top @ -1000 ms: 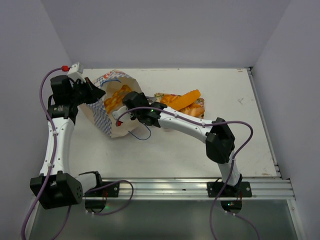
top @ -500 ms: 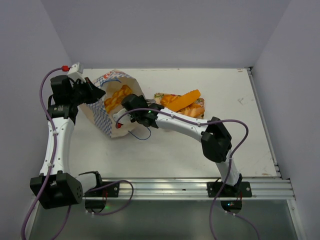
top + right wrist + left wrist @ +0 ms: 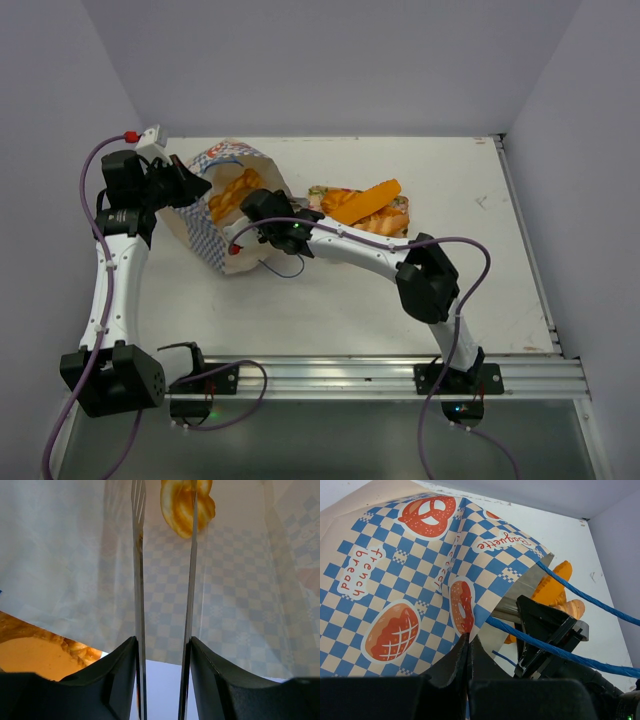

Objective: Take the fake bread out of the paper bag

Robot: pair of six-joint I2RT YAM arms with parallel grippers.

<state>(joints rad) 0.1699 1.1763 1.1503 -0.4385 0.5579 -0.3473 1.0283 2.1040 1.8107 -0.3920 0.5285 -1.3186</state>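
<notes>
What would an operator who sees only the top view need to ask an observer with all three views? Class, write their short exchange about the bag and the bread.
Operator: Is the bag actually held?
Observer: Yes. The left gripper is shut on its checkered edge.
Operator: Is the bread inside it gripped?
Observer: Not that I can see. The right gripper holds metal tongs that reach into the bag with their arms apart, and the bread is up near their tips.
</notes>
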